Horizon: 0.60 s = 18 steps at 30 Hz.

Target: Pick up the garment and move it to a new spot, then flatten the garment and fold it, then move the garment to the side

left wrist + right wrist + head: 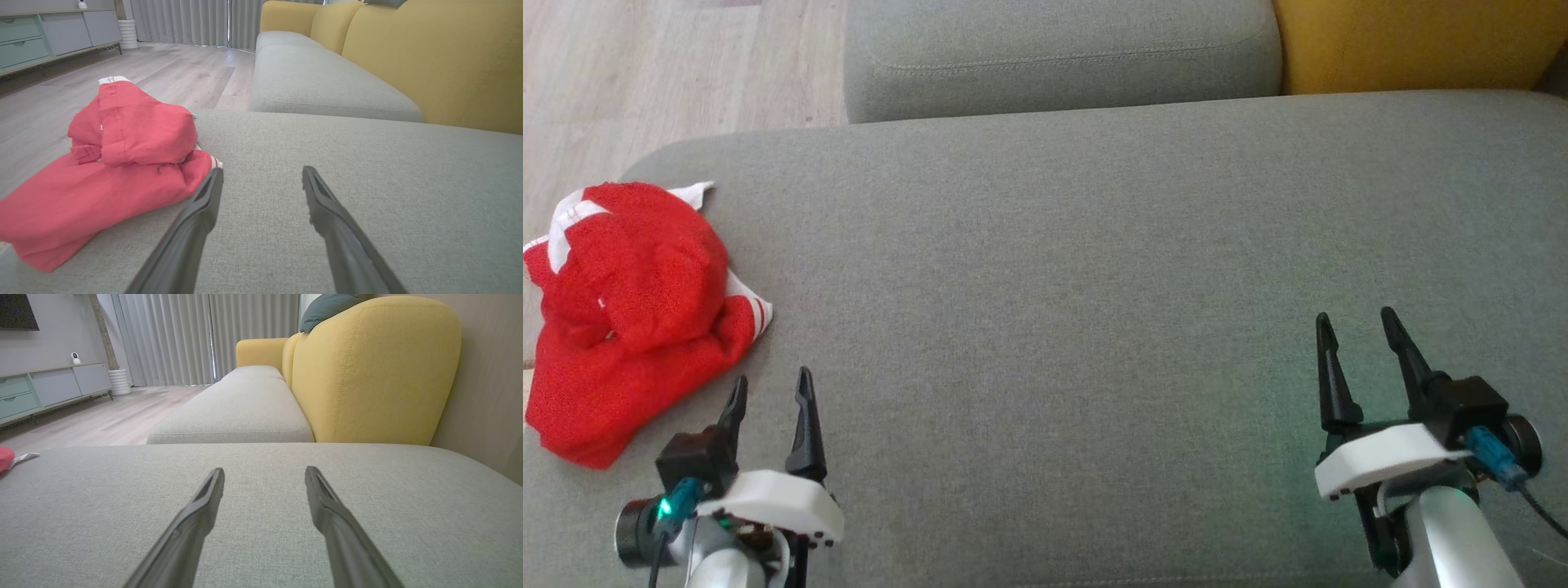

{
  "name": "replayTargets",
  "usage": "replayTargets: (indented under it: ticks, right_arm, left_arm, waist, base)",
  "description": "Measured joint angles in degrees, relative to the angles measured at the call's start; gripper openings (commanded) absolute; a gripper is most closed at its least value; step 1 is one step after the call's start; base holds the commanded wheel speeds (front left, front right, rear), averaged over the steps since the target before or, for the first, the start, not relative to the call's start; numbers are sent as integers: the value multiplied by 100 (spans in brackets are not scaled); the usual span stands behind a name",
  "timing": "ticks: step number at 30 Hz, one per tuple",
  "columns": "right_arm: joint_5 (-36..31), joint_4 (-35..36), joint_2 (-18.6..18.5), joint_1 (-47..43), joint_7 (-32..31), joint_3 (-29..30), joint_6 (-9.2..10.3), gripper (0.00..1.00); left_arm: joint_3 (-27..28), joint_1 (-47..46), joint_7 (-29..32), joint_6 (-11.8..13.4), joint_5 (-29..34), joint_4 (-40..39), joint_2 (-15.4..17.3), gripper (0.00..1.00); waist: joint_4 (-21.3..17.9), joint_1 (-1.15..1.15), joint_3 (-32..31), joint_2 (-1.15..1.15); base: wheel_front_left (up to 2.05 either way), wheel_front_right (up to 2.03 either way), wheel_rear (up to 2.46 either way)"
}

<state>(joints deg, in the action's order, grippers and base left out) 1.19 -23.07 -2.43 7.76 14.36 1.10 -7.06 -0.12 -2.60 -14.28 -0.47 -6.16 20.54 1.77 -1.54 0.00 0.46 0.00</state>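
Observation:
The garment (629, 310) is a red piece with white striped trim, bunched in a heap at the left edge of the grey sofa cushion (1094, 261). In the left wrist view the garment (114, 163) lies just left of my fingers. My left gripper (772, 388) stands open near the cushion's front left, a short way right of the heap, nothing between its fingers. My right gripper (1356, 322) is open at the front right, far from the cloth. In the right wrist view a sliver of the garment (6, 458) peeks in at the left edge.
A second grey seat cushion (1062, 57) lies beyond the one in front, with a yellow backrest (1413, 41) at the far right. Wooden floor (645, 73) runs along the left. A low cabinet (49, 32) and curtains (204, 335) stand across the room.

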Motion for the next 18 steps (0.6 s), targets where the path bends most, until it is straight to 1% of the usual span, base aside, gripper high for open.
replayTargets:
  ticks: [9, 13, 18]
  right_arm:
    - [25, 25, -1, -1, 0, 4, 0, 100]
    - [51, 42, -5, -1, 0, -75, 0, 100]
    - [140, 43, -8, -1, 0, -192, 0, 100]
  left_arm:
    - [-16, 0, 0, 4, -3, -1, 2, 100]
    - [-35, -4, 0, 27, -5, 9, 3, 100]
    - [-54, -47, -1, 30, -4, 48, 5, 100]
  waist:
    - [64, 0, 33, 0]
    - [222, 0, 44, 0]
    - [535, 0, 21, 0]
  base:
    - [0, 0, 0]
    - [0, 0, 0]
    - [0, 0, 0]
